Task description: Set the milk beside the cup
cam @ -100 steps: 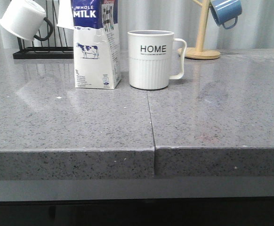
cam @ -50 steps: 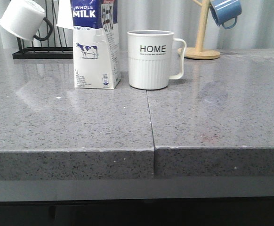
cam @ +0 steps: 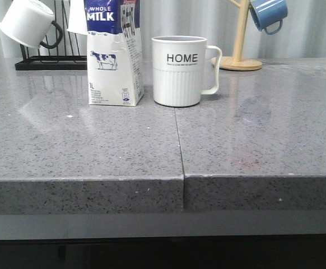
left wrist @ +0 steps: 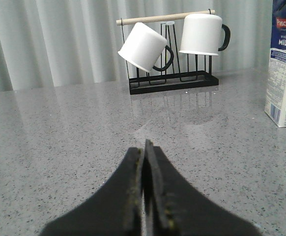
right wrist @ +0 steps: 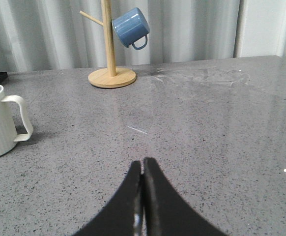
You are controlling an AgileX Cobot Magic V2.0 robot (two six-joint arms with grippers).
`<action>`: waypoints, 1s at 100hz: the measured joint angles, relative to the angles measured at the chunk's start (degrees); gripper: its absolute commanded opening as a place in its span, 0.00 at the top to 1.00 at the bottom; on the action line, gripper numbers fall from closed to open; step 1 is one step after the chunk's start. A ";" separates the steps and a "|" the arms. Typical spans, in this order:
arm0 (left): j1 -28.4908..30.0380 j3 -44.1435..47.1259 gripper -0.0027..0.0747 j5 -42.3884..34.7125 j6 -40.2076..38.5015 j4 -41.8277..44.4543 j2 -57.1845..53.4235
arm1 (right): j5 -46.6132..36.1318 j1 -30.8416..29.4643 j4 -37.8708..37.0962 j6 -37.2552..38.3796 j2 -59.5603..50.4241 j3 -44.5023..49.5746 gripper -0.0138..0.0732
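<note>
- Milk stands upright on the grey desk in the front view, its blue top reading "WHOLE MILK" above a cow picture and a "1L" mark.
- Cup sits just beside the milk on its right, a narrow gap between them; "HOME" faces the camera and the squared handle points right.
- Behind the milk, a black rack carries a white mug with a black handle, tilted.
- Far right at the back, a wooden stand holds a blue mug.
- Neither hand shows in the front view.
- Left wrist view: the left hand has its black fingers pressed together with nothing between them, low over bare desk.
- Ahead of it the rack bears two white mugs; the milk stands at the frame's edge, well apart from the hand.
- Right wrist view: the right hand is likewise closed and empty, fingers meeting at a thin seam.
- The cup shows at the edge with its handle turned toward the open desk; the wooden stand and blue mug lie beyond.
- A pale smear on the desk near the stand may be glare or residue; I cannot tell which.
</note>
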 measured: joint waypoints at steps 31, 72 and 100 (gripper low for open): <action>0.00 0.00 0.99 0.00 0.00 0.00 0.00 | 0.00 0.00 0.00 0.00 0.00 0.00 0.98; 0.00 0.00 0.99 0.00 -0.03 0.00 0.00 | -0.13 0.00 -0.55 0.00 0.00 0.00 0.98; 0.00 0.00 0.99 0.00 -0.03 0.00 0.00 | -2.25 5.88 -0.88 -0.84 -5.79 4.40 0.98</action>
